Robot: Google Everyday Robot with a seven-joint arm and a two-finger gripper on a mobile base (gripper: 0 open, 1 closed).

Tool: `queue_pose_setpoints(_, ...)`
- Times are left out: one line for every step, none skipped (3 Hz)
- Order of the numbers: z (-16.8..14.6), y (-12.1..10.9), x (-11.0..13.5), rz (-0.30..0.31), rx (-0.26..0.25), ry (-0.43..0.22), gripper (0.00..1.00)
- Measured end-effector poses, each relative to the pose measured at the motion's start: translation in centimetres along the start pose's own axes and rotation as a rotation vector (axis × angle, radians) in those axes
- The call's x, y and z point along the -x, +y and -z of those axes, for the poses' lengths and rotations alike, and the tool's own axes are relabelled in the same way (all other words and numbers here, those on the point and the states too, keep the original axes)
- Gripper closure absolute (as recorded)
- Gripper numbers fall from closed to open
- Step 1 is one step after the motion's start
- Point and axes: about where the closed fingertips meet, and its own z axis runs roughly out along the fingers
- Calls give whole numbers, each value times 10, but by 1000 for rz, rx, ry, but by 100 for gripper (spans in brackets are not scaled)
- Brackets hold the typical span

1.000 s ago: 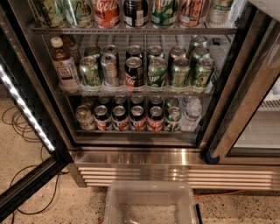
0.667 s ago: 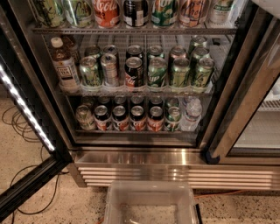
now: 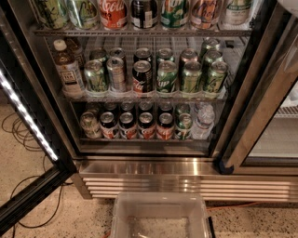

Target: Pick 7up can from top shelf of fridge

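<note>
I see the white 7up can (image 3: 237, 10) far right on the silver wire top shelf (image 3: 139, 32) of the black-framed glass-door fridge (image 3: 186, 169). The gripper's outside my view, so I can't tell its grip. A clear plastic bin (image 3: 160, 199) sits below on the speckled floor (image 3: 28, 153).

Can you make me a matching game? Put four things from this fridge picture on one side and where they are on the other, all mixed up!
Things:
1. red Coca-Cola can
2. white-capped bottle with a pale label
3. clear plastic water bottle
4. see-through plastic bin

Places:
A. on the floor in front of the black-framed fridge
B. right end of the lowest wire rack
C. left end of the middle wire rack
D. highest wire rack in view

Pairs: 1-D, 2-C, 3-B, 4-A.

The gripper is not in view.
</note>
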Motion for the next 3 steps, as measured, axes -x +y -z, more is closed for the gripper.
queue_pose_setpoints(14, -8, 9, 0, -10, -30, 100)
queue_pose_setpoints(14, -7, 9, -1, -11, -32, 100)
queue_pose_setpoints(16, -11, 27, -55, -11, -87, 100)
